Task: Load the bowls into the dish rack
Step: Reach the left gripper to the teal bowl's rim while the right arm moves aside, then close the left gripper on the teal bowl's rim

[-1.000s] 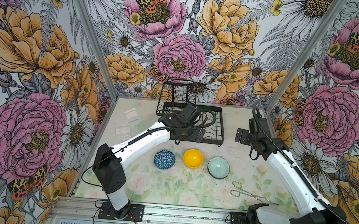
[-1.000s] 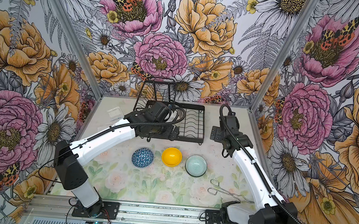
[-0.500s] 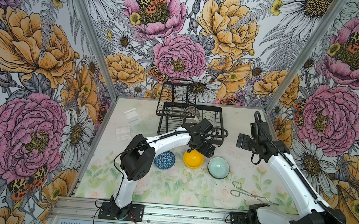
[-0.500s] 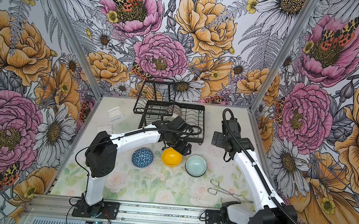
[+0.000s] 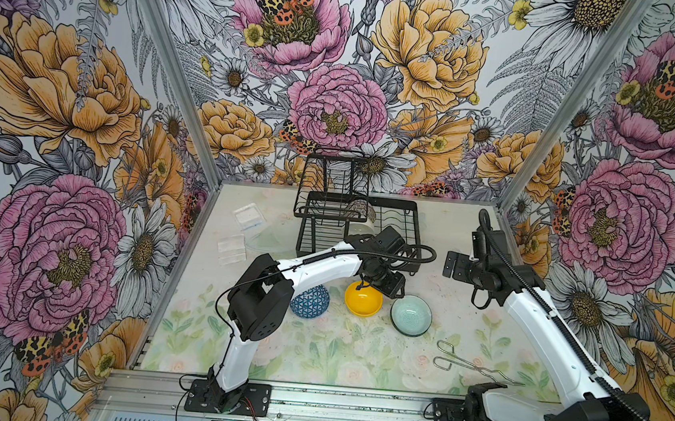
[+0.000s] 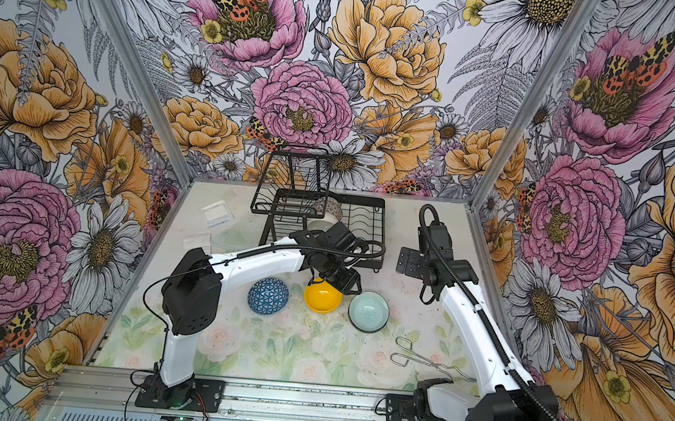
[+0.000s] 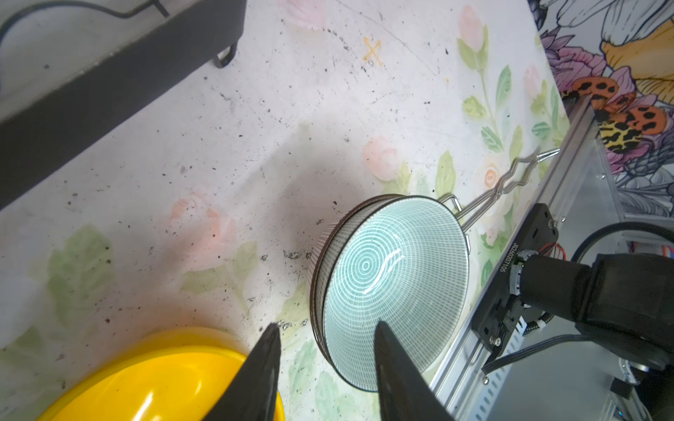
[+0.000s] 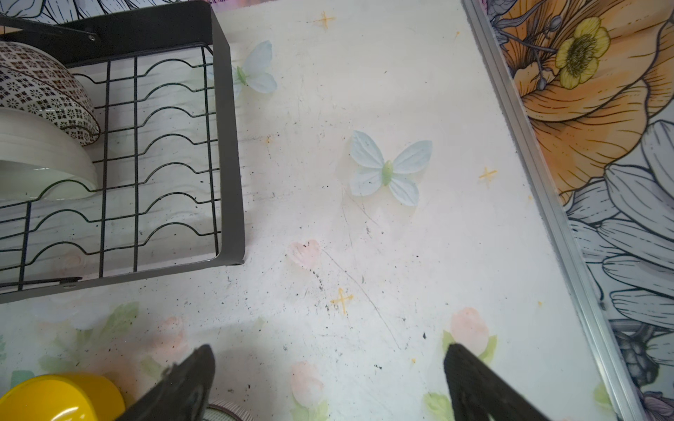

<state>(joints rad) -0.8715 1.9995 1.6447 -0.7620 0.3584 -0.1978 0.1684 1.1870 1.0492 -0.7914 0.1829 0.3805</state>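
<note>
Grabbing teal bowl: left claw [image 7: 324, 324] half-open, empty, above its 11 o'clock rim; next straddle rim, pinch. Right claw [image 8: 328, 346] wide open, empty.

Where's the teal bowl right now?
In both top views the teal bowl sits on the table right of centre, just right of the yellow bowl, with the metal tongs nearer the front edge.
</note>
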